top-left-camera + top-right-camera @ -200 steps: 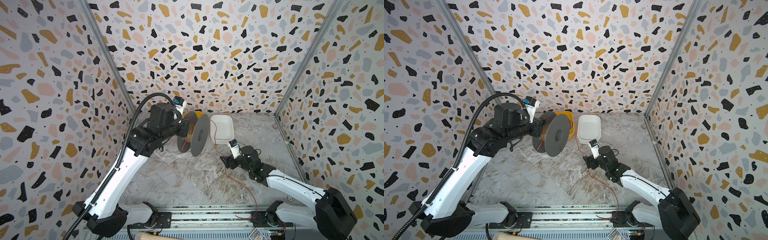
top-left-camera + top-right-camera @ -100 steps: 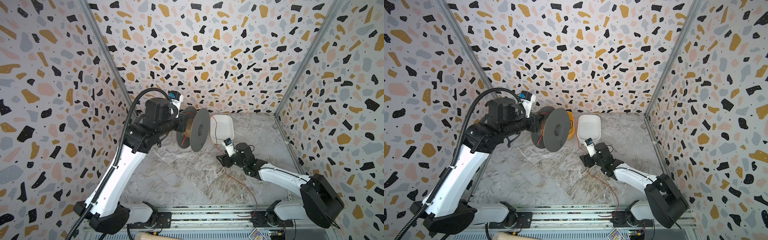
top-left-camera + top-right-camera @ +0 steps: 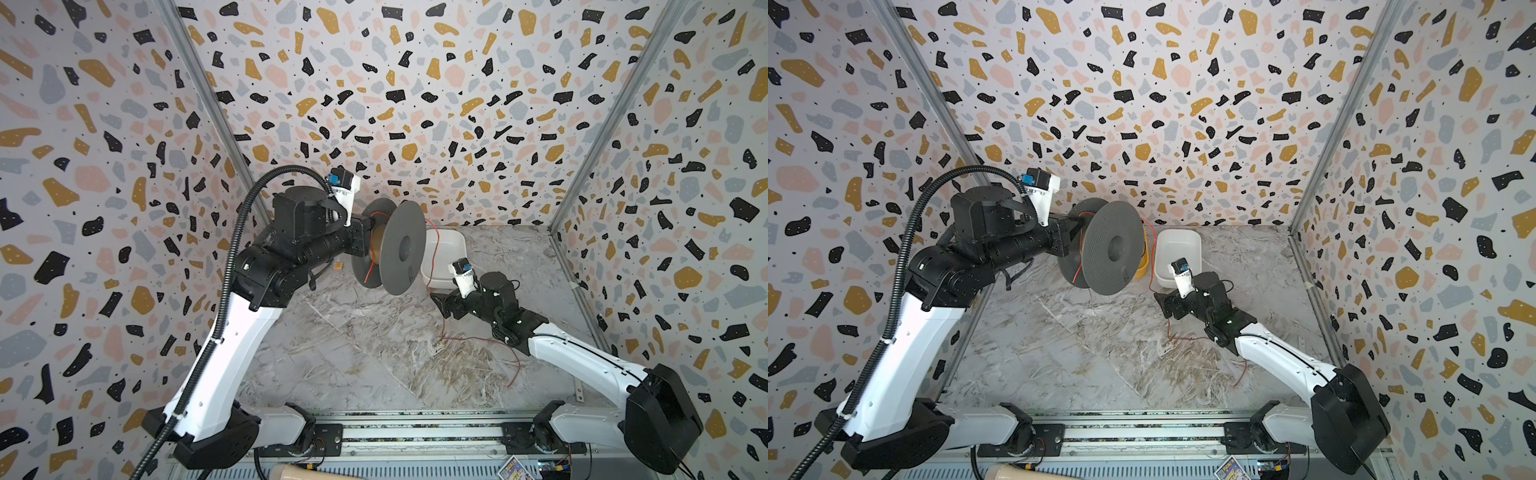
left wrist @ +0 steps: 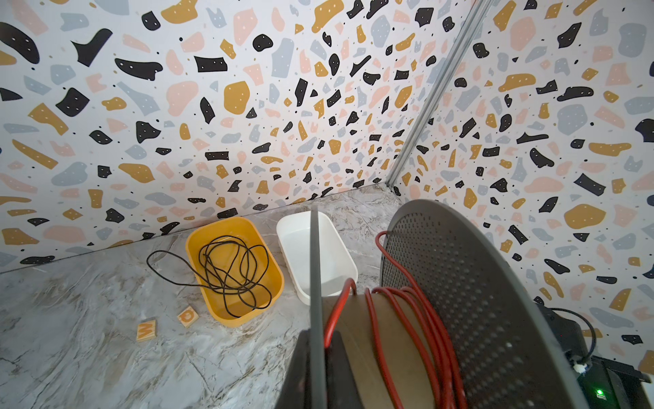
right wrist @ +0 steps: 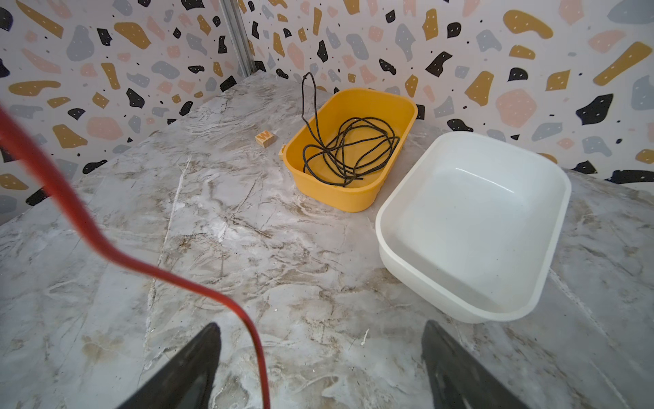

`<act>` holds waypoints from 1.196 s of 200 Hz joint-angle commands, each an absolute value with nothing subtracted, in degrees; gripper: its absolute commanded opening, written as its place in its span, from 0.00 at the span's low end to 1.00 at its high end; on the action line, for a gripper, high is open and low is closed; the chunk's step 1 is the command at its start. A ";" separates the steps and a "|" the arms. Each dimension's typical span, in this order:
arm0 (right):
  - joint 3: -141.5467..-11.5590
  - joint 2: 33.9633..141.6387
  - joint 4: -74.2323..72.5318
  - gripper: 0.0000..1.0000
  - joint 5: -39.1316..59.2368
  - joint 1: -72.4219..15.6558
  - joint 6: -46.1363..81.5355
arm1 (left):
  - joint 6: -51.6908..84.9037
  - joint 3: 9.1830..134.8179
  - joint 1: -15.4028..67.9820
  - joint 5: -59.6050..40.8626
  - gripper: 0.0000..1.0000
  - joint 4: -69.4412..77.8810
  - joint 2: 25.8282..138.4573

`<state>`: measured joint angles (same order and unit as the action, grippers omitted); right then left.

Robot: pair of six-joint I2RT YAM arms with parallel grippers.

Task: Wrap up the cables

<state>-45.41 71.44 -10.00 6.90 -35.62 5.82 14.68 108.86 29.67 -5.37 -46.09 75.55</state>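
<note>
A grey spool (image 3: pixel 402 249) (image 3: pixel 1113 249) hangs above the table, axis roughly level. My left gripper (image 3: pixel 365 241) (image 4: pixel 318 340) is shut on its near flange. The cables are one red-orange wire (image 4: pixel 417 318): several turns lie on the spool's brown core. From the spool the wire (image 3: pixel 436 257) drops to my right gripper (image 3: pixel 442 301) (image 3: pixel 1165 303), then trails loose over the table (image 3: pixel 478 338) toward the front right. In the right wrist view the right gripper (image 5: pixel 320 329) is open, well above the table. The wire (image 5: pixel 170 276) runs between its fingers, near one and free of both.
A white tub (image 3: pixel 451 241) (image 5: pixel 389 212) stands empty just behind the right gripper. A yellow tub (image 4: pixel 276 265) (image 5: pixel 354 94) beside it holds a tangled black wire (image 4: pixel 230 269). Two small wooden letter blocks (image 4: pixel 145 330) lie near the yellow tub. Patterned walls close three sides.
The left arm has lifted the spool slightly and turned it. The right gripper has shifted a little toward the spool and its jaws have spread wider.
</note>
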 commanded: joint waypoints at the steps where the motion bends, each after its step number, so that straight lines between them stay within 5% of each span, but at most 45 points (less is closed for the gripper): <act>1: -49.01 70.10 -8.11 0.90 6.37 -35.43 4.66 | 16.39 112.91 29.36 -6.68 0.00 -38.65 73.95; 134: -49.04 58.22 -6.14 0.90 12.40 -36.89 3.87 | 16.09 116.20 29.27 -7.49 0.00 -35.74 72.33; 239: -51.50 56.46 -3.94 0.90 1.88 -37.43 2.96 | 15.48 119.43 29.27 -6.95 0.00 -34.90 71.99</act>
